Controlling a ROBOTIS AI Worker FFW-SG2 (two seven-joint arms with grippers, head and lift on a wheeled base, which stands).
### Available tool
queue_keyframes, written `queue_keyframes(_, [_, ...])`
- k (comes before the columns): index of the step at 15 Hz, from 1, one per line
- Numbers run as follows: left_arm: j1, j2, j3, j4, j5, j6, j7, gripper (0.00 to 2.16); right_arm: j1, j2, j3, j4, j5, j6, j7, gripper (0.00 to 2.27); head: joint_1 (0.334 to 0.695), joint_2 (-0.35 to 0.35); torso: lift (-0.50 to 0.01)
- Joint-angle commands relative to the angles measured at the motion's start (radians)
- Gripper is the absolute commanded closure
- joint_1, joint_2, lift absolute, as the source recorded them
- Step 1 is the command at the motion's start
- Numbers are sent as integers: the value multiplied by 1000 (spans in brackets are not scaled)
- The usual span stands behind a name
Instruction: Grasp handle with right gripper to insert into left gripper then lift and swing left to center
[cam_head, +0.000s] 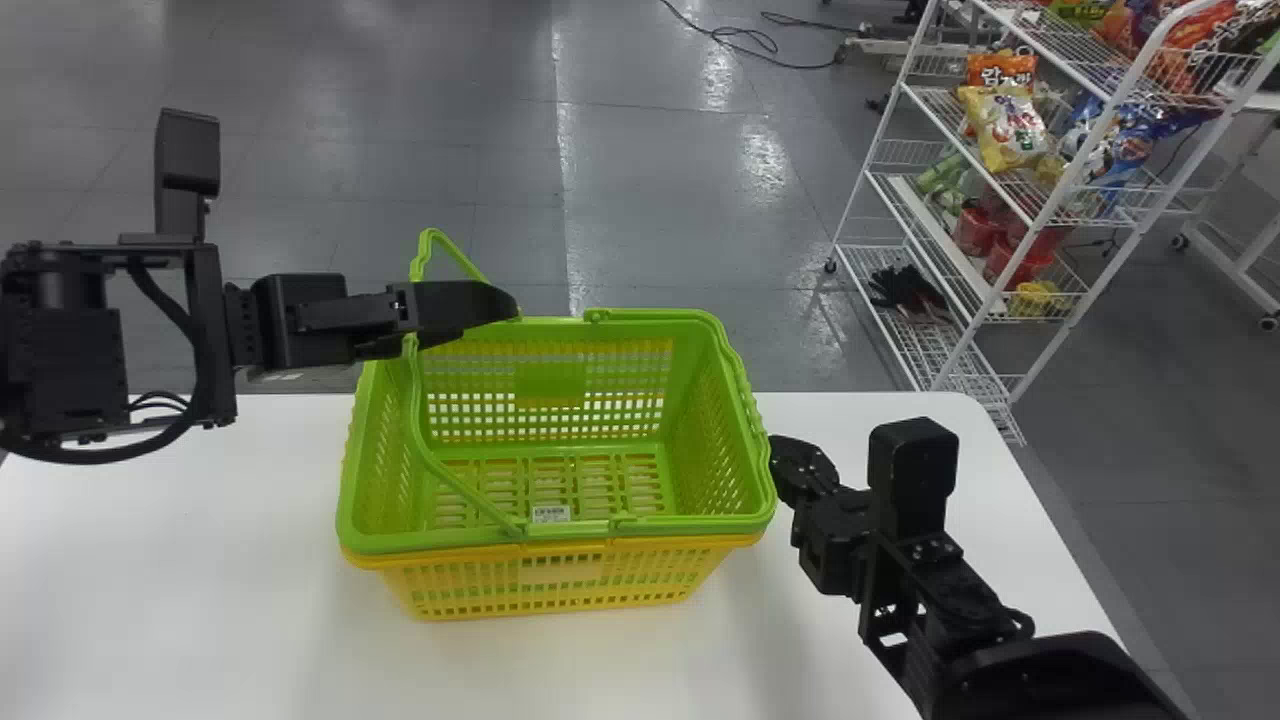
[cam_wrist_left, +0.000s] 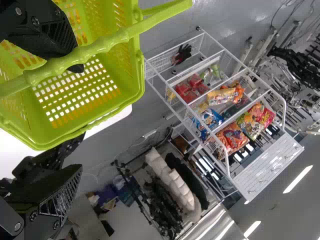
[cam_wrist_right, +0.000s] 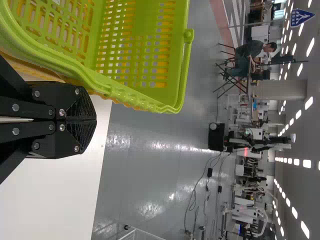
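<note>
Green plastic handle stands raised on the green basket, nested in a yellow basket on the white desk, crossing one finger of the wide-parted black left claw. Black right claw is closed beside the green basket.

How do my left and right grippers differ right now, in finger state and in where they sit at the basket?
The left gripper is open, its fingers well apart; the right gripper is shut, its fingertips together.
The left gripper is at the raised handle, toward the green basket's left end, whereas the right gripper is beside that basket's right end.
Both are black, two-fingered, and neither is clamped on a handle.
</note>
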Motion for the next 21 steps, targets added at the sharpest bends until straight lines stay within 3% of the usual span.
queue_keyframes(1, [0, 0, 0, -6, 0, 0, 0, 144, 0, 0, -3, -10, -12, 0, 0, 2013, 695, -154, -93])
queue_keyframes(12, [-1, -37, -26, -46, -1, -3, 12, 144, 28, 2, 20, -162, -64, 36, 0, 2010, 695, -157, -93])
queue_keyframes(21, [-119, -63, -117, 75, -44, -9, 5, 144, 26, 11, 92, -218, -52, 79, -23, 2010, 695, -146, -93])
